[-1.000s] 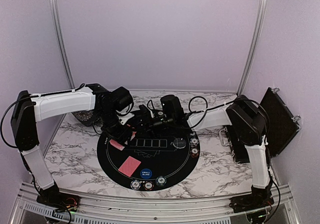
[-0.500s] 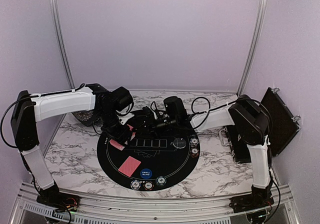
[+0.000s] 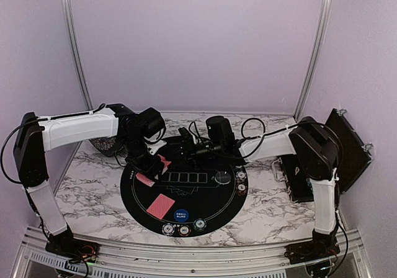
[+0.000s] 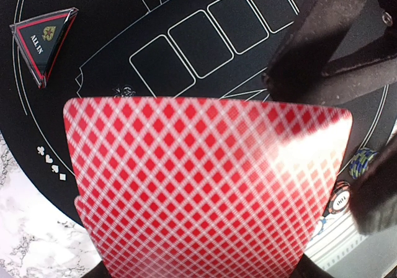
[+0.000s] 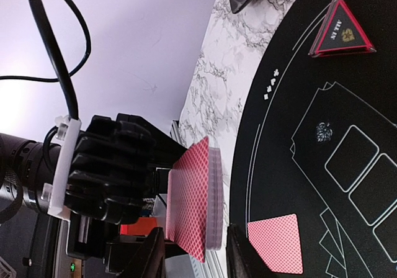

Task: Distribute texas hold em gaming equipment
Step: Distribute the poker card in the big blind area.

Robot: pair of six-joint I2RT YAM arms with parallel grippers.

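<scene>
Red-backed playing cards [image 5: 195, 197]: stacked as a deck, clamped in the closed left gripper [image 5: 105, 179], held clear of the round black mat [image 3: 211, 198] above its far left part, patterned backs filling the left wrist view. Right gripper [image 5: 195, 256]: jaws apart, one finger on each side of the deck's lower corner, a visible gap on one side; impossible to tell whether the other pad touches the cards.

Flat on the mat:
- single card [image 3: 161, 205], back up, in the near left part, just beyond the blue button [image 3: 181, 215] marked SMALL BLIND.
- black triangular marker [image 4: 42, 39] with a red border, reading ALL IN, close to the mat's edge and apart from the printed row of card boxes.
- three striped-edge chips [image 3: 184, 230] in a close row along the near rim.
- two more chips [image 3: 241, 175] at the right rim, one behind the other, with the dark-grey button [image 3: 222, 178] just beside them at the right end of the box row.

Off the mat: black chip case [image 3: 347, 143] at the right edge of the marble table [image 3: 93, 185], against the wall; dark mesh object [image 3: 104, 145] behind the left arm.
</scene>
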